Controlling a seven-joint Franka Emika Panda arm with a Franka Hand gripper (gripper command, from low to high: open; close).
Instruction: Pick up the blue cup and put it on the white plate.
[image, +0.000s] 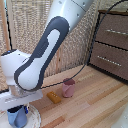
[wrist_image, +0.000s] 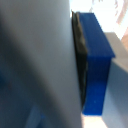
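The blue cup (image: 18, 117) is at the lower left of the exterior view, over the white plate (image: 35, 119), whose rim shows beside it. I cannot tell whether the cup touches the plate. My gripper (image: 18, 108) comes down from above and is shut on the cup. The wrist view is very close and blurred: the bright blue block is likely part of my finger, with what is likely the cup's pale wall filling most of the picture.
A pink cup (image: 68, 88) stands on the wooden table to the exterior view's right of the plate. A small orange block (image: 54, 97) lies between them. A brown dresser (image: 112, 45) stands at the back right, with a black cable hanging in front.
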